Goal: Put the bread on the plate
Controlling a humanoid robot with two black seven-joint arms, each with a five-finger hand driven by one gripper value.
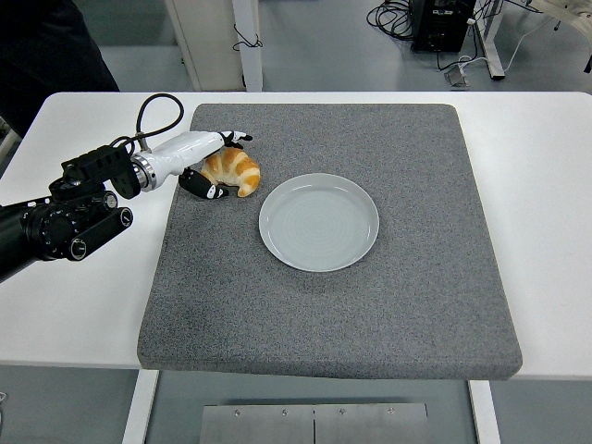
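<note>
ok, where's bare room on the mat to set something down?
Free: the grey mat right of the plate, all of it in front of the plate to the near edge, and the far strip behind the plate. Crowded: the far-left corner, where the left hand brackets the croissant.
</note>
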